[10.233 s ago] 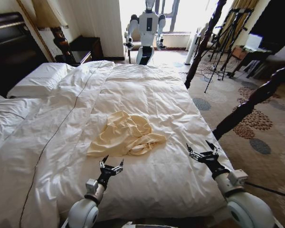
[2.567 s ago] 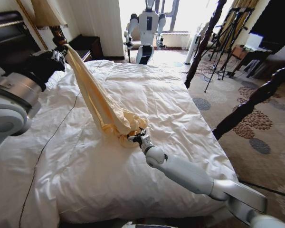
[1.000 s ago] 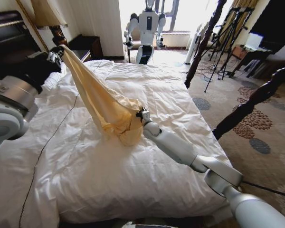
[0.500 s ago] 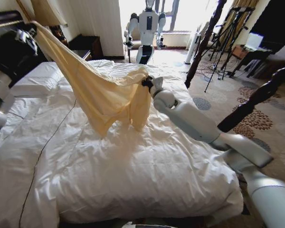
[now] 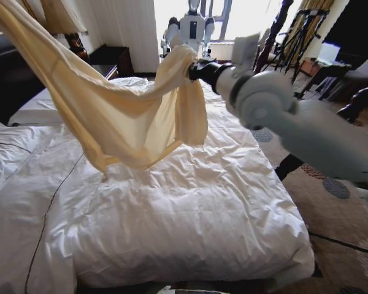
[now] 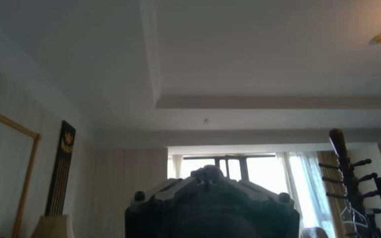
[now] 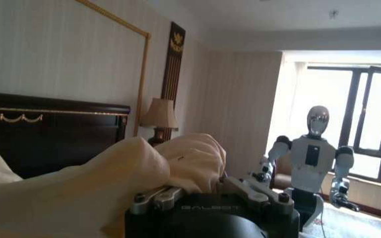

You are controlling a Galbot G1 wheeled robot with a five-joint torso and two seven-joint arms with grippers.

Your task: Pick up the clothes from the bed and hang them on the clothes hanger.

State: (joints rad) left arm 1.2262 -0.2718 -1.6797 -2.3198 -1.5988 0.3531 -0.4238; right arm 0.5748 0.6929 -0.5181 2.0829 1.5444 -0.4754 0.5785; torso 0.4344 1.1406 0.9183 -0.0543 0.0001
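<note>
The clothes (image 5: 119,119), a pale yellow shirt, hang clear above the bed (image 5: 190,202), stretched like a sling. One end runs up off the head view's top left corner. The other end is bunched in my right gripper (image 5: 193,69), raised high over the middle of the bed. In the right wrist view the fabric (image 7: 144,168) is heaped over my right gripper (image 7: 204,187) and hides its fingertips. In the left wrist view my left gripper (image 6: 207,174) points up at the ceiling with its fingertips together. The clothes hanger is on a pegged wooden stand.
White pillows (image 5: 30,110) and a dark headboard (image 7: 51,129) lie to the left, with a lamp (image 5: 61,15) and nightstand (image 5: 113,61) behind. Another robot (image 5: 189,27) stands by the window. Dark bedposts (image 5: 276,30) and tripods (image 5: 300,30) stand right. A pegged wooden stand (image 6: 343,163) rises near the window.
Both arms have risen, lifting the shirt off the duvet. The left gripper has gone out past the head view's top left corner. The right gripper moved up and back.
</note>
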